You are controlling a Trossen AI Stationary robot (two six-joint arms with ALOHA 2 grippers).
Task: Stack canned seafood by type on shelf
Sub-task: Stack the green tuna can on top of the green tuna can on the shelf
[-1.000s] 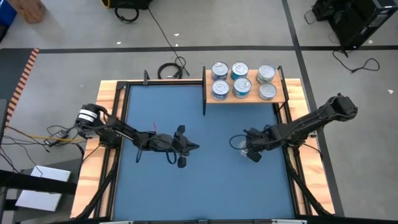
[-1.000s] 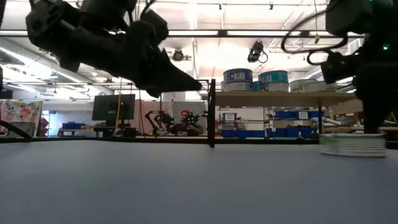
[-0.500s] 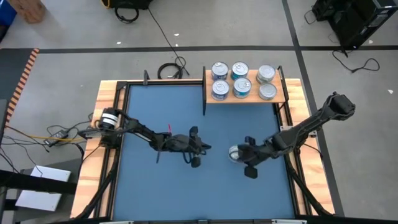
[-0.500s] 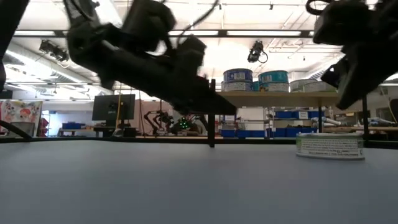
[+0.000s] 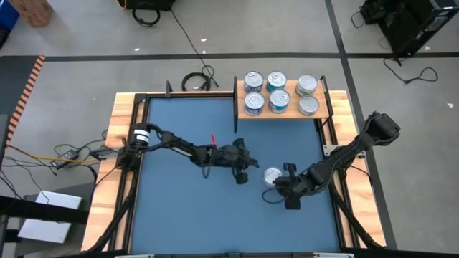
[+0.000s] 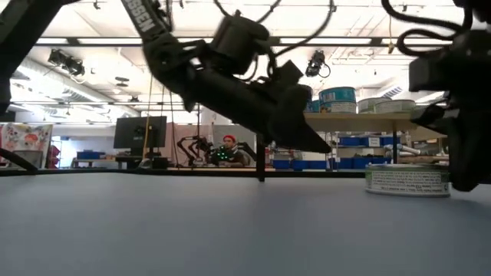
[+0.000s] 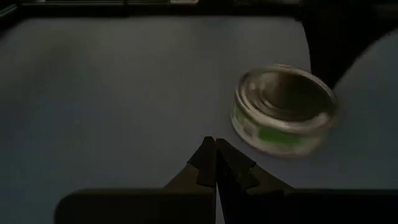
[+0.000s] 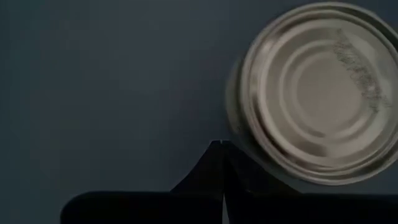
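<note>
On the blue mat [image 5: 186,208], one lone tin [image 5: 272,175] upright between both arms. Left tool [image 5: 244,170] clenched empty just left of it; right tool [image 5: 281,193] clenched empty, near side. On the shelf [image 5: 290,111] far behind, more tins [image 5: 276,80] stacked.

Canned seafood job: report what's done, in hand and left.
Done: tins sit on the shelf, six tops showing, some apparently stacked. In hand: nothing; the left hand and right hand are both shut and empty, either side of one loose tin on the blue mat. Left: shelving that tin.

Lone tin [image 5: 272,176] upright on mat
</note>
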